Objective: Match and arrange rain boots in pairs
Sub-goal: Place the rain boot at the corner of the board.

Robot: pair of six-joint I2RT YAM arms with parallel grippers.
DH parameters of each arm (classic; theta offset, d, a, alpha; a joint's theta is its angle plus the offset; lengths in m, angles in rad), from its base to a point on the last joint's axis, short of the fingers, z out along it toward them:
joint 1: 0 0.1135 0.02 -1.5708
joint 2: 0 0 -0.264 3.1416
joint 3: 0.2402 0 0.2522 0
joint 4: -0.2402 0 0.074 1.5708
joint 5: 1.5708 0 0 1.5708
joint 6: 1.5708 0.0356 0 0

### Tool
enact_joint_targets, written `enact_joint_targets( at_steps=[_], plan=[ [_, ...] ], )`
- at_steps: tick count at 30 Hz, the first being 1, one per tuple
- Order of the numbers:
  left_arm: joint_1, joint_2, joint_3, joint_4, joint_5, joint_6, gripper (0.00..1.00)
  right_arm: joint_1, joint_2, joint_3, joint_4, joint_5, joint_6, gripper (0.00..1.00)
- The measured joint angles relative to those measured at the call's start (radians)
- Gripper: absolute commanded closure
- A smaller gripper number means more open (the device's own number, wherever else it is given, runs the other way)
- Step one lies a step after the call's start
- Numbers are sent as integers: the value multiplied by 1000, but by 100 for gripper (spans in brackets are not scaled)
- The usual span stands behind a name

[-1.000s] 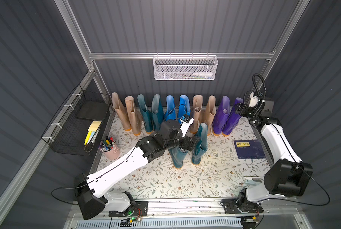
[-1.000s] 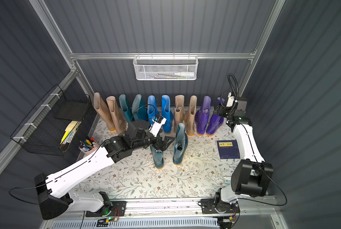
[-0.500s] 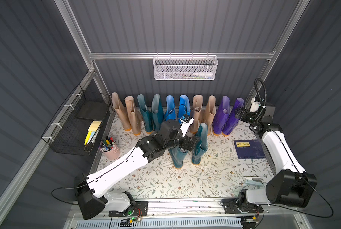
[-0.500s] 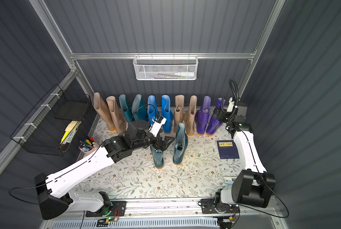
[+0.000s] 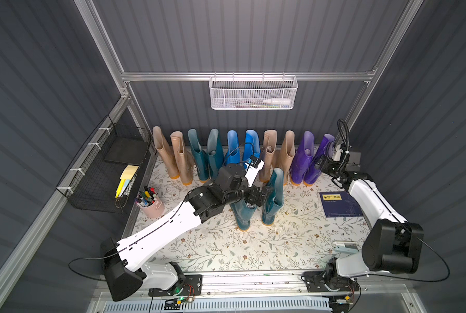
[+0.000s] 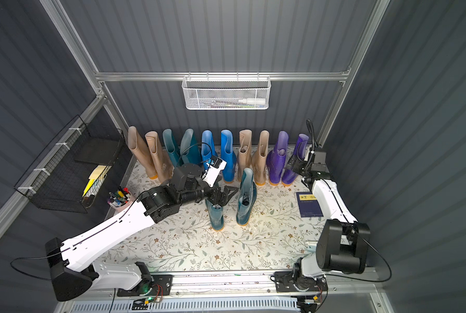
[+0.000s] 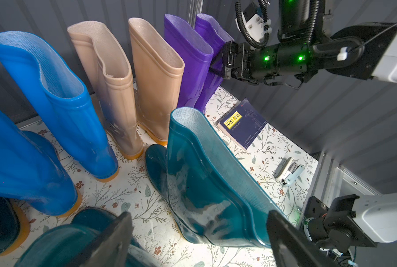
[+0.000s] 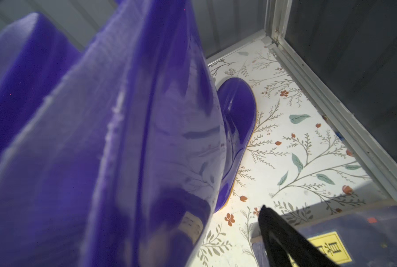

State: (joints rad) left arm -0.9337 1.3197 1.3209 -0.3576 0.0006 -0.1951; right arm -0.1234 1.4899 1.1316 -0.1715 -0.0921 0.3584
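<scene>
Both top views look down from high above the front edge of the bench [image 5: 226,252] toward its back edge, and each takes in the whole surface. The left wrist camera sits raised near mid-bench, facing the right back corner. The right wrist camera hangs tight against the purple boots [image 8: 158,138] in that corner. It shares them and the blue book [image 7: 243,124] with the left wrist view.

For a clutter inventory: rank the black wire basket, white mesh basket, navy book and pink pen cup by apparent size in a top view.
1. black wire basket
2. white mesh basket, hung on the back wall
3. navy book
4. pink pen cup
</scene>
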Motion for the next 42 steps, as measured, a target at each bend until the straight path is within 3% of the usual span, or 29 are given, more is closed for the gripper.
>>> enact_joint_targets(
  at_steps=[5,10,13,20,27,34,38,42],
  plan=[
    [0,-3,-6,0,0,0,7,2,56,15,35,19,21,17],
    [0,-3,-6,0,0,0,7,3,99,64,37,29,16,50],
    [0,-3,-6,0,0,0,7,2,101,76,37,29,-18,60],
    [0,-3,-6,-1,-1,0,7,-16,101,76,72,-18,-127,62],
    [0,-5,-6,-1,-3,0,7,-60,129,102,108,-104,-214,75],
    [0,-5,-6,-2,-8,0,7,-96,158,137,129,-212,-255,80],
    [0,-5,-6,-4,-8,0,7,-114,161,146,125,-256,-263,79],
    [0,-5,-6,-4,-8,0,6,-119,154,136,120,-268,-266,73]
  ],
)
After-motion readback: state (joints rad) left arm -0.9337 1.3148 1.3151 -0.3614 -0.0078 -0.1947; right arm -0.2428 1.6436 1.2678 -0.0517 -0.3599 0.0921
